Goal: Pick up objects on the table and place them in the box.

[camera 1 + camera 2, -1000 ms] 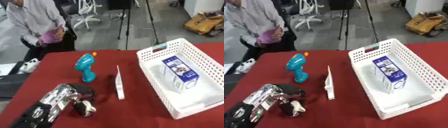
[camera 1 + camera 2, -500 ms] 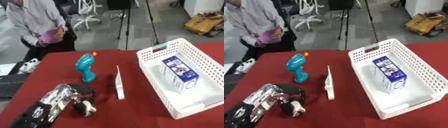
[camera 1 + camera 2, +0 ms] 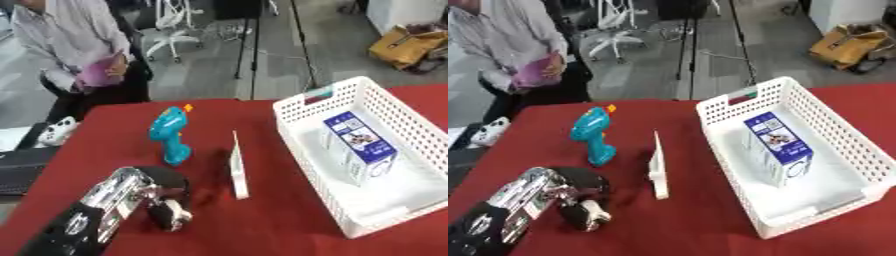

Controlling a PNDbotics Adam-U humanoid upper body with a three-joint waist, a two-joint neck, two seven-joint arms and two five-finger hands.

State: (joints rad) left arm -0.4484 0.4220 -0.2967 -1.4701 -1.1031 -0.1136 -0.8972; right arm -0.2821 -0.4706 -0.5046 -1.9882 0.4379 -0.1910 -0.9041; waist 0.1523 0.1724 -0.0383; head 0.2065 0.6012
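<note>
Left hand (image 3: 144,200): sitting in the lower left of the frame, on the red table (image 3: 262,230), its silver and black forearm running off the bottom left corner.
Fingers (image 3: 171,215): curling downward and inward toward the cloth; whether they are grasping something small beneath them or just bending over bare cloth, I cannot tell.
Right hand: showing in neither eye view.
Teal toy gun (image 3: 170,134): standing in the centre left of the frame, above the left hand and apart from it, with an orange tip at its upper end and its grip pointing toward the lower edge.
White flat piece (image 3: 236,165): standing on its edge at the centre of the frame, running from upper to lower, between the teal toy gun and the basket, touching neither.
White basket (image 3: 311,150): occupying the right side of the frame, a perforated plastic box with a teal tag on its upper left rim, reaching toward the lower right.
Blue and white carton (image 3: 360,147): resting inside the white basket, near its middle, leaning somewhat to the upper left.
White controller (image 3: 57,132): lying at the left edge of the frame, off the red table.
Person in a light shirt (image 3: 70,45): staying in the upper left of the frame, behind the table, touching none of the objects.
</note>
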